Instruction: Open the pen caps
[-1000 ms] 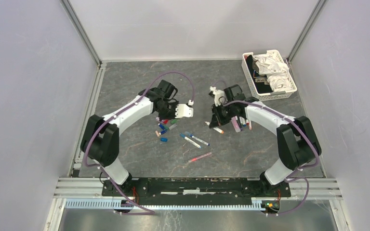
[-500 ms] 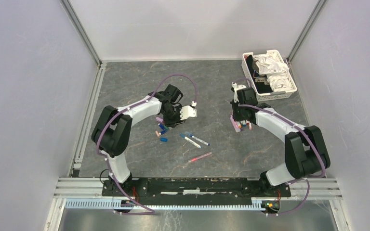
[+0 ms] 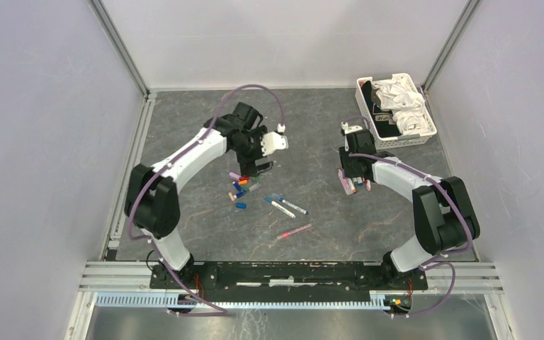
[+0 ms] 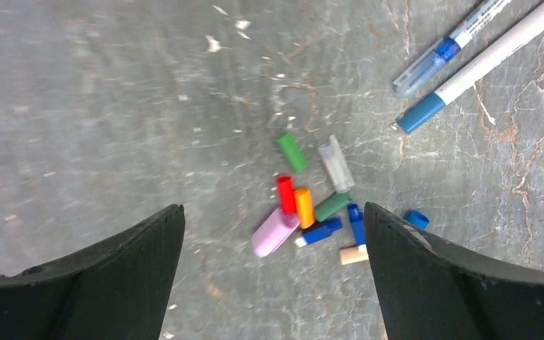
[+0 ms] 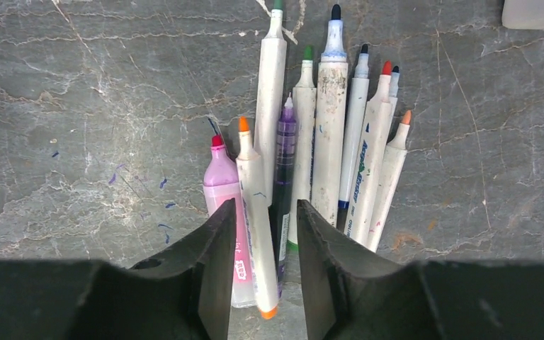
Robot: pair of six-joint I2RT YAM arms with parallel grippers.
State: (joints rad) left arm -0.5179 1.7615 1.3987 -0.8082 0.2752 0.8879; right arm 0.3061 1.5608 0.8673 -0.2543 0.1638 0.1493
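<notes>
Grey veined tabletop (image 3: 312, 127), scattered pen caps (image 4: 304, 207), pale walls (image 3: 35, 142), aluminium frame (image 3: 122, 53)

**Both your arms are reaching in, jaws parted**

Your left arm (image 3: 184, 157) is arching forward from its base and bending inward toward the middle of the table. Its left wrist (image 3: 244, 131) is tipping the left gripper (image 4: 273, 212) to face down at a slant. That gripper's jaws are standing wide apart, and its fingers (image 4: 113, 276) are framing the wrist view at either side. Your right arm (image 3: 404, 177) is curving in from the other side, its elbow bulging out to the right. The right gripper (image 5: 267, 212) is hanging low and pointing down, its jaws standing only a little apart, far narrower than the left pair.
</notes>
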